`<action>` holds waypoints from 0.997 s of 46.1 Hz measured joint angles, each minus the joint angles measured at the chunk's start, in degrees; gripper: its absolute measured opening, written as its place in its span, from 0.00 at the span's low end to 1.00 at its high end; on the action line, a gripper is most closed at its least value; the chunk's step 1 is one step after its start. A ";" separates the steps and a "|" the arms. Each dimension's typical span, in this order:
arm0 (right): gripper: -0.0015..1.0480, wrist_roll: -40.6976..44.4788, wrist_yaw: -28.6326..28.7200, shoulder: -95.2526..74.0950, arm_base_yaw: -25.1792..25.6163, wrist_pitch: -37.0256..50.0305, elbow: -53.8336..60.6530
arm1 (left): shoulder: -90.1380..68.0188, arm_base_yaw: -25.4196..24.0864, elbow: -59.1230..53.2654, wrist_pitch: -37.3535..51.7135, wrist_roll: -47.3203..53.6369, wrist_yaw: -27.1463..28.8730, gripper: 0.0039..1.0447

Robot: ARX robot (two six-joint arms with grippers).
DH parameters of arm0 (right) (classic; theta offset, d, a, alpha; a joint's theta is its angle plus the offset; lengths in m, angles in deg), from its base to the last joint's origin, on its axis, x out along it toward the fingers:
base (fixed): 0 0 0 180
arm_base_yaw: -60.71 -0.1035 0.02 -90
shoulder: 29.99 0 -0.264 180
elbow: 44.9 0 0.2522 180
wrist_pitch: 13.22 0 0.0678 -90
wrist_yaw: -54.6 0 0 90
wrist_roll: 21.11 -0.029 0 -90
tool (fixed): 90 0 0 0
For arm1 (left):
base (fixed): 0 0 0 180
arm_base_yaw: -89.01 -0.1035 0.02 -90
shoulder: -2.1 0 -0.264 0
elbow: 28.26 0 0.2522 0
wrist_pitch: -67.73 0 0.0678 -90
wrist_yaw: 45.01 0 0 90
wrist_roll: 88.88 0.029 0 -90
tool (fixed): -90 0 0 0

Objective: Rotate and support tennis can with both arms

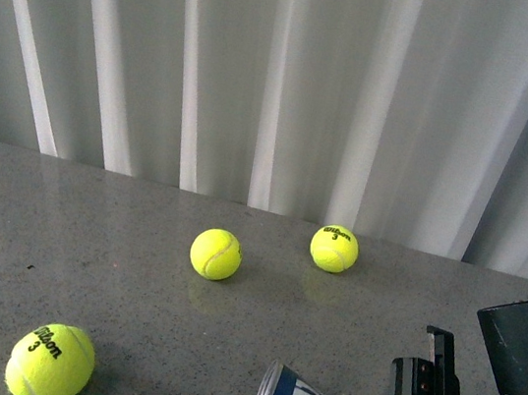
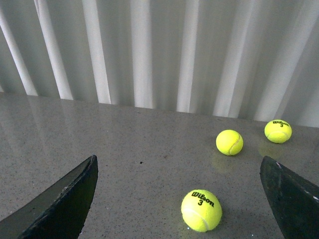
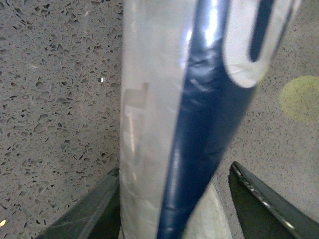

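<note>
Right wrist view: the right gripper (image 3: 174, 167) is seen with its jaws set either side of the can (image 3: 164, 99). One finger is laid against the wall and a sliver of table (image 3: 50, 99) shows at the other, so a firm pinch cannot be confirmed.

In the left wrist view, the left gripper (image 2: 178, 159) is spread wide, with nothing held between the jaws.

In the front view, the can is found at the bottom edge, right of centre. Its silver rim is turned toward the robot's left and the rest is hidden by the right arm (image 1: 516, 374). Whether it is lifted or lying cannot be told. Three balls (image 1: 216, 254) are left loose, well apart from the can.

Progress is judged early. The can is engaged by one arm at most, completed rotation cannot be read, and left-arm support is not yet given.
</note>
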 joint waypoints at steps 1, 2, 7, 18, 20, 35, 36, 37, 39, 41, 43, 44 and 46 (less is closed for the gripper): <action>0.61 -0.04 0.00 0.35 0.00 -0.33 0.00 | 0.00 0.00 0.00 0.00 -0.02 0.00 0.94; 0.63 -0.11 0.00 0.50 0.00 -0.46 0.00 | 0.00 0.00 0.00 0.00 -0.02 0.00 0.94; 0.77 -0.55 -0.02 1.68 0.00 -1.51 0.07 | 0.00 0.00 0.00 0.00 -0.02 0.00 0.94; 0.93 -1.46 -0.02 5.35 0.00 -3.96 0.94 | 0.00 0.00 0.00 0.00 0.00 0.00 0.94; 0.93 -1.62 -0.02 6.05 0.00 -4.55 0.98 | 0.00 0.00 0.00 0.00 -0.02 0.00 0.94; 0.93 -4.76 1.81 13.88 -0.20 -12.37 0.98 | 0.00 0.00 0.00 0.00 -0.02 0.00 0.94; 0.93 -5.44 2.25 14.78 -0.15 -13.09 0.98 | 0.00 0.00 0.00 0.00 -0.02 0.00 0.94; 0.93 -5.60 2.36 15.23 -0.11 -13.46 0.96 | 0.00 0.00 0.00 0.00 -0.02 0.00 0.94; 0.93 -7.15 3.32 17.14 0.17 -14.82 0.87 | 0.00 0.00 0.00 0.00 0.00 0.00 0.94; 0.93 -8.20 3.67 18.49 0.46 -15.45 0.74 | 0.00 0.00 0.00 0.00 0.00 0.00 0.94; 0.93 -11.47 3.65 21.11 1.36 -15.15 0.35 | 0.00 0.00 0.00 0.00 -0.02 0.00 0.94; 0.93 -12.57 3.43 21.90 1.79 -14.64 0.13 | 0.00 0.00 0.00 0.00 -0.02 0.00 0.94; 0.93 -15.67 1.99 23.67 3.21 -12.76 -0.55 | 0.00 0.00 0.00 0.00 -0.02 0.00 0.94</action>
